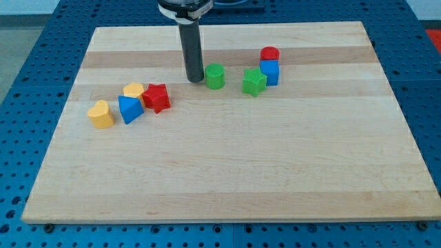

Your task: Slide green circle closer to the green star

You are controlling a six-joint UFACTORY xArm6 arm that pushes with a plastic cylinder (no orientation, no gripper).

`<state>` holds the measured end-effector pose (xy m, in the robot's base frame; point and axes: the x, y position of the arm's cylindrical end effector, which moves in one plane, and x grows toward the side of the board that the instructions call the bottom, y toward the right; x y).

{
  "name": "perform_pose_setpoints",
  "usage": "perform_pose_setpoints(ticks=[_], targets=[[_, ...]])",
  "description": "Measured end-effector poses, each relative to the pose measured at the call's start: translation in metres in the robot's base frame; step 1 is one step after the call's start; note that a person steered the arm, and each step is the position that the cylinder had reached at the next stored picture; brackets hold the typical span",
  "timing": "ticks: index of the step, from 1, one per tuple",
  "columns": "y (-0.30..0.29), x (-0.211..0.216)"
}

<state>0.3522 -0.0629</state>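
The green circle [215, 76] stands on the wooden board near the view's top centre. The green star [253, 82] lies a short gap to its right. My tip [194, 79] is on the board just left of the green circle, very close to it or touching it. The dark rod rises straight up from there to the view's top edge.
A blue cube [269, 72] and a red cylinder [269, 54] sit right behind the green star. At the view's left stand a red star [157, 97], a blue triangle [129, 109], a yellow heart [101, 114] and another yellow block [134, 90]. The board's top edge [234, 26] is near.
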Motion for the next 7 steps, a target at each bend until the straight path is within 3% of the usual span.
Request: perform_pose_setpoints(ticks=[7], targets=[[0.032, 0.0]])
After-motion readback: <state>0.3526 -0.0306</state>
